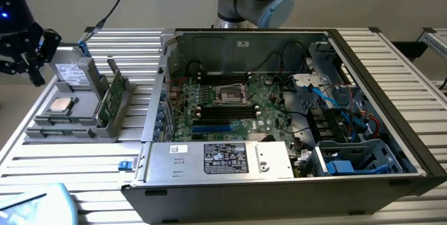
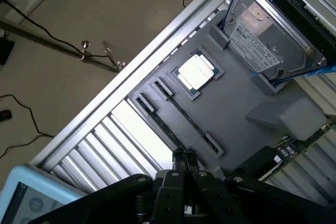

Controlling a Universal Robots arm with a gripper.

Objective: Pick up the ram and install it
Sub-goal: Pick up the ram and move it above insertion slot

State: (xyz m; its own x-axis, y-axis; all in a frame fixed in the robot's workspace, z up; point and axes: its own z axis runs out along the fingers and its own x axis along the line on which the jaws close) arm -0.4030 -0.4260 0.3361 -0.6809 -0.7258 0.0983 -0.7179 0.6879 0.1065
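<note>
The ram (image 2: 185, 116) stands on edge in a narrow slot of the grey holder (image 2: 247, 93), showing as a thin dark line between two end clips. My gripper (image 2: 184, 157) is shut with nothing between its fingers, its tips well above the height of that slot. From the exterior view, the black gripper (image 1: 31, 73) hangs at the left, above the table's edge and beside the holder (image 1: 70, 123). The open computer case (image 1: 293, 104) has its motherboard (image 1: 231, 104) exposed, with long black slots (image 1: 225, 113) near the processor socket.
The holder also carries a hard drive (image 2: 268, 35), a processor chip (image 2: 197, 72) and a taller green board with a metal edge (image 1: 112, 99). A power supply (image 1: 220, 159) and cables fill the case front and right. A pale blue device (image 1: 35, 206) sits at the near left corner.
</note>
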